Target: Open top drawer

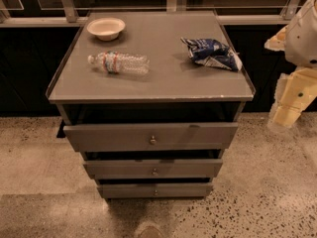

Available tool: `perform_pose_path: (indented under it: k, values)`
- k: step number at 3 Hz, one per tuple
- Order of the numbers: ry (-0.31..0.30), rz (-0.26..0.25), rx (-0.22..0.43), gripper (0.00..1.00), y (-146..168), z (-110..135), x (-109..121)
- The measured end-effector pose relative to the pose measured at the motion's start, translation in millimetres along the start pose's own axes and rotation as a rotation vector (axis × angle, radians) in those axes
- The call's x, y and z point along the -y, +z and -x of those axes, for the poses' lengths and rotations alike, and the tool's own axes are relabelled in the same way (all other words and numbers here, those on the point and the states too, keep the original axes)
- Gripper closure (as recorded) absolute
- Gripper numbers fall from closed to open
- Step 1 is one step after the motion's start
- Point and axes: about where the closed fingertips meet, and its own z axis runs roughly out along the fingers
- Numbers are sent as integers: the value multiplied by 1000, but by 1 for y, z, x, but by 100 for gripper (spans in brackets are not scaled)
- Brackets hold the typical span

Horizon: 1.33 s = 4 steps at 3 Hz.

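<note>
The top drawer is the widest of three grey drawers in a grey cabinet, with a small round metal knob at its centre. A dark gap shows between its upper edge and the cabinet top. The mid-width drawer and the narrowest drawer sit below it, each with a like knob. My arm comes in at the right edge, white and cream. My gripper hangs to the right of the cabinet, about level with the cabinet top's front edge and apart from the drawer.
On the cabinet top lie a white bowl at the back left, a plastic water bottle on its side and a blue chip bag at the right. A railing runs behind. Speckled floor surrounds the cabinet.
</note>
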Motion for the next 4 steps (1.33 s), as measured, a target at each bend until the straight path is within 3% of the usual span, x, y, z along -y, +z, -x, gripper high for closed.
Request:
perform_pose_path:
  k: [1,2,3,4]
  values:
    - [5,-11,14,0,0,0,-1]
    - [62,26,102,0,33,-2,-24]
    - [206,117,249,0,105,-19,-61]
    - [279,123,285,0,129,-26,-74]
